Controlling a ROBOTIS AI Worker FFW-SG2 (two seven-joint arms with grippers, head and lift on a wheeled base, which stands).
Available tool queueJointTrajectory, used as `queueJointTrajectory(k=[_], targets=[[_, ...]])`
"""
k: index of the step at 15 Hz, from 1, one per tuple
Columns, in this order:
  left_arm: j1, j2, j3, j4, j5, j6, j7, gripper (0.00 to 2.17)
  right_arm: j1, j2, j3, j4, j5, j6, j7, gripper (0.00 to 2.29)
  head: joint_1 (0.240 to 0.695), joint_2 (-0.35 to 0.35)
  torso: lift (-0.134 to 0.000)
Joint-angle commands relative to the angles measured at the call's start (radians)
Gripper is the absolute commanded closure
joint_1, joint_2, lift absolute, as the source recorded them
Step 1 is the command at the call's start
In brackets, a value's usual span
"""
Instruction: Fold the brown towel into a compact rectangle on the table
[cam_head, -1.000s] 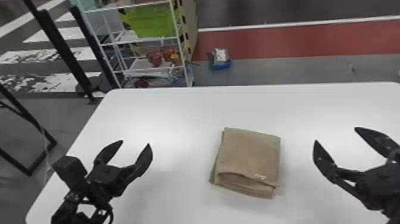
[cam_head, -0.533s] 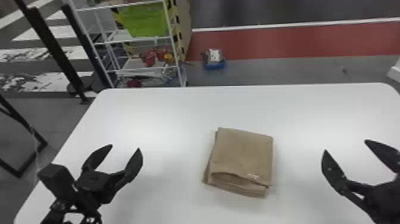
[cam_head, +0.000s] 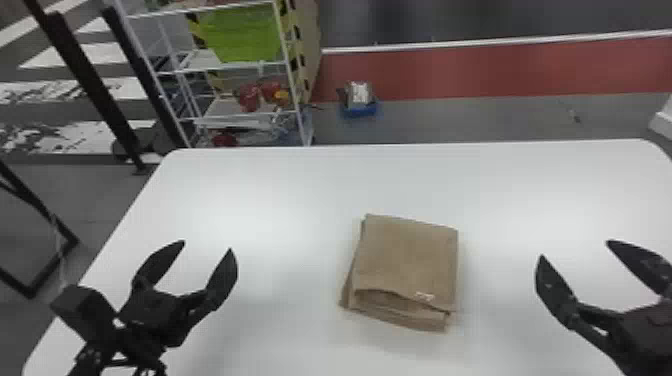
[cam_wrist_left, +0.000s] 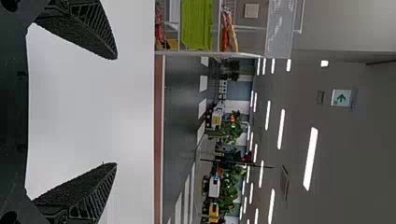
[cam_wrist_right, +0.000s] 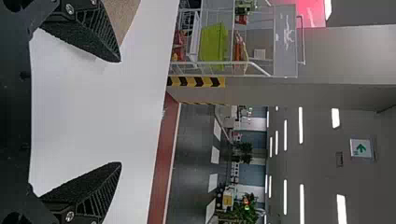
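Jaws spread and empty, the left gripper (cam_head: 207, 246) and right gripper (cam_head: 574, 249) flank a folded brown towel (cam_head: 407, 265) near the middle of a white table (cam_head: 280, 190). The towel lies to the right of the left gripper and to the left of the right, its slightly longer axis seeming to run near to far. The right gripper is closer, the likelier choice should the apparently finished bundle need squaring. Beyond the table's far left stands a shelf rack (cam_head: 235, 66).

Shelving rack (cam_head: 233, 67) beyond the table (cam_head: 280, 185)

White shelving unit (cam_head: 290, 85) beyond white table (cam_head: 280, 200).
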Motion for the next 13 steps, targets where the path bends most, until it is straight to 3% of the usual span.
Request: queueJointTrajectory(k=[1,13], targets=[[0.007,-0.003,-0.001,-0.005,0.0,-0.003,-0.001,0.06,0.005,0.001,0.001,-0.002,0.0,-0.01,0.0,0.1,0.695,0.169,-0.134],[0.046,-0.003,0.001,-0.029,0.012,-0.018,-0.004,0.07,0.022,0.001,0.009,-0.004,0.006,-0.075,0.0,0.1,0.695,0.179,-0.134]])
